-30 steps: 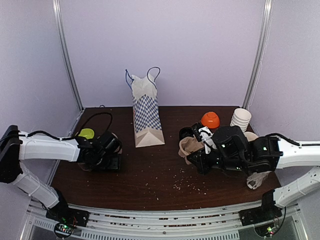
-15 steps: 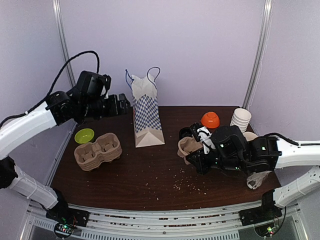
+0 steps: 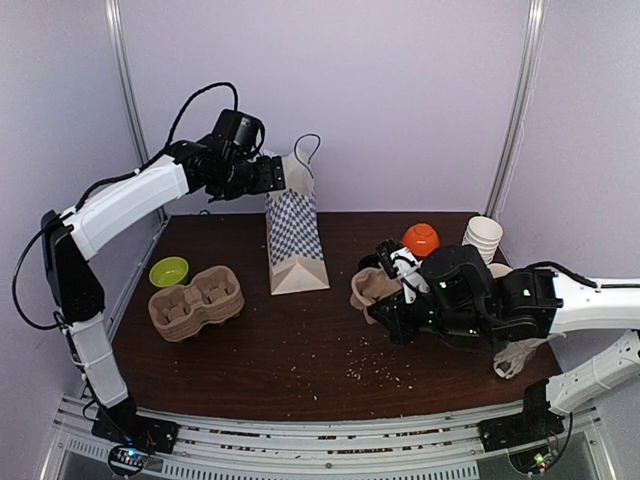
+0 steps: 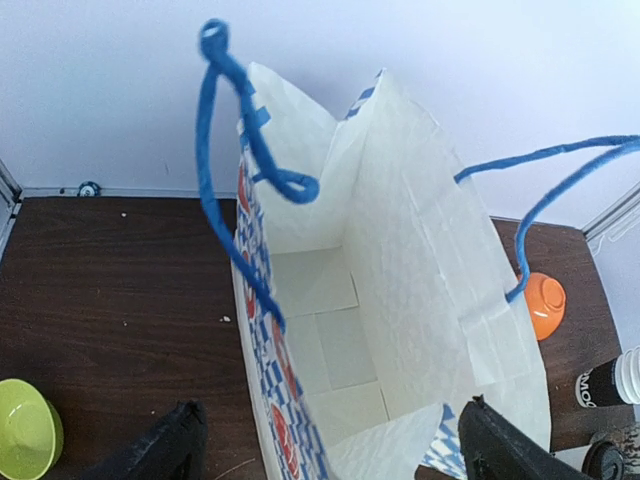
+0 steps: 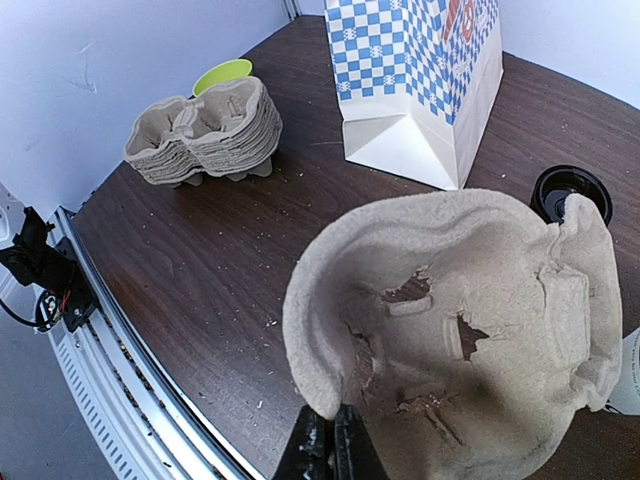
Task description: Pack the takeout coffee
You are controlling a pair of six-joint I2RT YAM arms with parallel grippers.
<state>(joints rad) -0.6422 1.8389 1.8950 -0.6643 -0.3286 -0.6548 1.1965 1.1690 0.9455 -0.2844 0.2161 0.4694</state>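
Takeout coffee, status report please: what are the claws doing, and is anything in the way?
Left gripper open above the paper bag. Right gripper shut on a torn pulp carrier. Takeout coffee outside, right of bag. Bag open, empty.

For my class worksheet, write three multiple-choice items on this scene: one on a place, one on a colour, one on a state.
1. Where is the green bowl?
A) on a shelf
B) beside the stack of pulp carriers, left side of the table
C) on a pile of plates

2. What colour are the handles of the paper bag?
A) blue
B) red
C) black

3. The right gripper is:
A) wide open
B) shut on a spoon
C) shut on a torn pulp carrier

Key:
1 B, the bowl sits next to the stack.
2 A, the cords are blue.
3 C, its fingers pinch the carrier's rim.
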